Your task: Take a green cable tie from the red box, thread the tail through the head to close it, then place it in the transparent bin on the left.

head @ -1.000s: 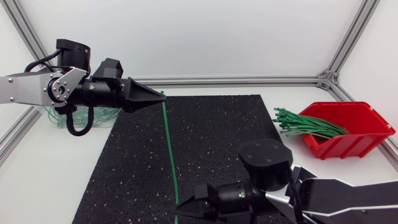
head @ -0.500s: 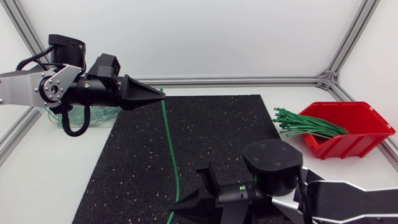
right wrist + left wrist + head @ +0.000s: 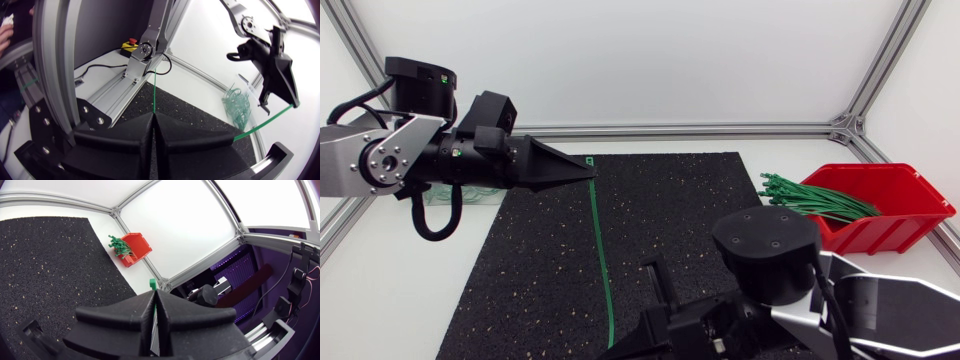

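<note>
A green cable tie [image 3: 601,255] stretches in a long line above the black mat [image 3: 530,270], held at both ends. My left gripper [image 3: 590,172] is shut on the end near the tie's head, and the small square head [image 3: 152,283] pokes out past its tips. My right gripper [image 3: 616,349], at the mat's front edge, is shut on the tail end; the thin tail [image 3: 155,92] sticks out beyond its closed fingers. The red box [image 3: 885,210] at the right holds several green ties [image 3: 815,198]. The transparent bin [image 3: 468,195] is mostly hidden behind my left arm.
Aluminium frame rails [image 3: 720,129] run along the back and sides of the white table. In the right wrist view my left gripper [image 3: 294,104] shows ahead, with the bin's ties [image 3: 235,102] below it.
My left gripper has carried the head end to the right and slightly nearer. My right gripper has risen with the tail, and its wrist has turned.
</note>
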